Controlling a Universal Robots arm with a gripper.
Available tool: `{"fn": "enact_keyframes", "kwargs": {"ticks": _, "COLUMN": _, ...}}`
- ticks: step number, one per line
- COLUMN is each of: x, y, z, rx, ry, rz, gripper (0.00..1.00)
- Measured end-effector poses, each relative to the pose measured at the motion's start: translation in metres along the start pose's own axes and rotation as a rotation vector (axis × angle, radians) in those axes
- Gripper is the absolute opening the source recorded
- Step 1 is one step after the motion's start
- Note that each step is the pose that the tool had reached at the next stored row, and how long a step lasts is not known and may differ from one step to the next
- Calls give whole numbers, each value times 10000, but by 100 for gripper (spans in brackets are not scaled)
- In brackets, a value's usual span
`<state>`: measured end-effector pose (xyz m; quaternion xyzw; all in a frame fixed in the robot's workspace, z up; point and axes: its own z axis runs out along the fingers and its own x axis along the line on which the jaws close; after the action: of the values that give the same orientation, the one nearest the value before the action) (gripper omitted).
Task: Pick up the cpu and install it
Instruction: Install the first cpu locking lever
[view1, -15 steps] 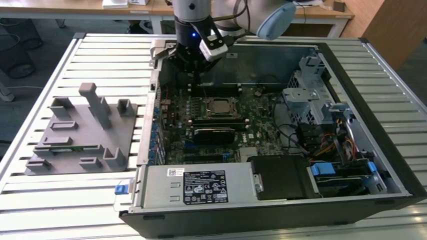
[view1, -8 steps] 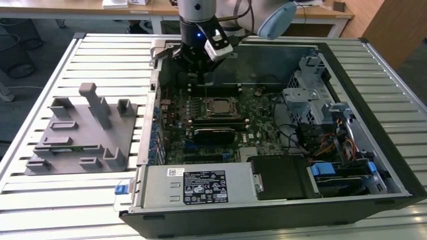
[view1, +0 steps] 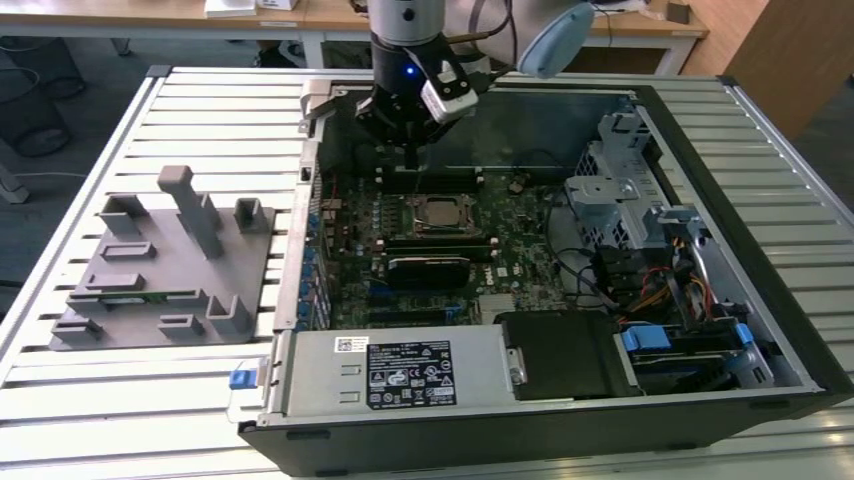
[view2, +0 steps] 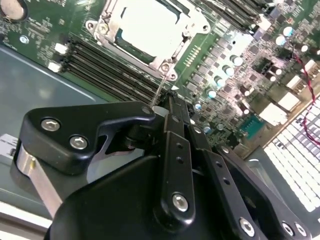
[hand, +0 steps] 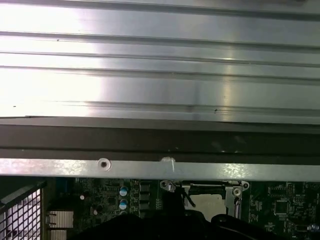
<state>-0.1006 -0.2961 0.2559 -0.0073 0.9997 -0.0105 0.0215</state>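
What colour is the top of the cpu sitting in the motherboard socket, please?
Shiny silver-grey, glaring almost white; the cpu shows best in the second wrist view.

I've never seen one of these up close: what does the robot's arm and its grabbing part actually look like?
The arm is a silvery-grey tube with a pale blue cap and a small blue light. Its end effector is matt black, built of angular jointed links held by silver screws, with a white and black box clipped to one side.

The chip has a shiny silver-grey top on a green circuit board dotted with pale blue capacitors. The gripper is black. The tray is plain grey; the table is ribbed silver.
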Motion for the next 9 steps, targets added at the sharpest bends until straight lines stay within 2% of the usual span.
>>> {"fn": "enact_keyframes", "kwargs": {"ticks": 2, "x": -16, "y": -1, "z": 1, "rx": -10, "ry": 0, "rz": -4, "gripper": 11}}
{"fn": "enact_keyframes", "kwargs": {"ticks": 5, "x": -25, "y": -9, "z": 7, "rx": -117, "ry": -2, "rz": -3, "gripper": 11}}
{"fn": "enact_keyframes", "kwargs": {"ticks": 6, "x": -25, "y": -20, "z": 10, "rx": -218, "ry": -2, "rz": 2, "gripper": 11}}
{"fn": "enact_keyframes", "kwargs": {"ticks": 8, "x": -25, "y": -38, "z": 13, "rx": -531, "ry": -10, "rz": 16, "gripper": 11}}
{"fn": "enact_keyframes", "kwargs": {"ticks": 9, "x": -25, "y": -46, "z": 15, "rx": -653, "ry": -10, "rz": 20, "gripper": 11}}
